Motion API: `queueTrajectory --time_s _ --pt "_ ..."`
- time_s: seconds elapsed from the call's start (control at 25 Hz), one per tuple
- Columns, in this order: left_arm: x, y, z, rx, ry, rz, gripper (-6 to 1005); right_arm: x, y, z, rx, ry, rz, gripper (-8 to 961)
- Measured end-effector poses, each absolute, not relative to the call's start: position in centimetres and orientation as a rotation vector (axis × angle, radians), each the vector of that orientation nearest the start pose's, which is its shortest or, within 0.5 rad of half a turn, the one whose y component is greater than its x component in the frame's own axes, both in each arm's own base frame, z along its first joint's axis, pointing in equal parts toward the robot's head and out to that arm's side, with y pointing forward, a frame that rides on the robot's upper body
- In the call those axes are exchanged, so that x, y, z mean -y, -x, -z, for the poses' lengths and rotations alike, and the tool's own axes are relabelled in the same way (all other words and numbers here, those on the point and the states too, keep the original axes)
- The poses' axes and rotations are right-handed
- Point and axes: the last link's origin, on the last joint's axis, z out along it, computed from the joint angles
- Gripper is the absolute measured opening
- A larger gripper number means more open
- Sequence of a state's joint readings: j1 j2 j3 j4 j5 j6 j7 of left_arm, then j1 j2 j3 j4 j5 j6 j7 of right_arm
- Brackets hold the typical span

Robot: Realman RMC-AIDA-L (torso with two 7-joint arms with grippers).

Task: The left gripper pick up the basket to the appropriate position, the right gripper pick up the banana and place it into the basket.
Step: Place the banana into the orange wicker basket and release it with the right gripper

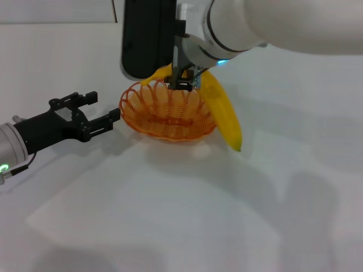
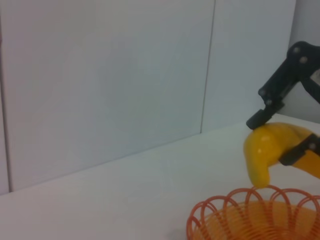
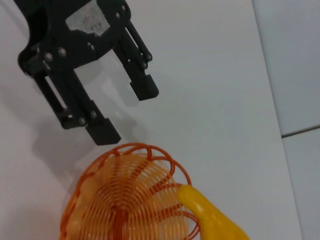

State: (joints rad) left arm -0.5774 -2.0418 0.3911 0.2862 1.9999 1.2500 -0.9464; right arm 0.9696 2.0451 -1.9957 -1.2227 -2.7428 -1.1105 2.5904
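Orange wire basket (image 1: 168, 115) is sitting on the white table (image 1: 170, 215), and the yellow banana (image 1: 222, 115) is hanging over its far rim, one end above the basket and the long end sticking out past the side. Right gripper (image 1: 182, 79) is pinching the banana near that upper end, fingers clamped on it. Left gripper (image 1: 92, 115) is parked just beside the basket, fingers spread and holding nothing.

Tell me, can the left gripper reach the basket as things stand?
Probably yes: the left gripper is open right beside the basket, with nothing between them. The right gripper holds the banana at the far rim, out of its way.
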Motion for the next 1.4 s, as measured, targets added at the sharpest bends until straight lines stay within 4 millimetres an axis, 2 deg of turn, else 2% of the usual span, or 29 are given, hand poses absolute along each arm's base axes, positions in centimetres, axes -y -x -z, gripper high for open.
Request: queueTrajectory --time_s 0.32,0.56,1.4 --pt "-34.7 30.6 2.2 0.573 2.404 0.625 752 -38.2 -4.1 10.1 0.370 2.515 0.635 510" --pt "-34.9 30.4 2.2 0.567 2.407 0.627 752 -37.8 -4.3 10.8 0.404 2.520 0.648 515" --pt "-35.0 30.1 2.5 0.570 2.415 0.636 752 -37.8 -4.0 11.0 0.433 2.511 0.631 530"
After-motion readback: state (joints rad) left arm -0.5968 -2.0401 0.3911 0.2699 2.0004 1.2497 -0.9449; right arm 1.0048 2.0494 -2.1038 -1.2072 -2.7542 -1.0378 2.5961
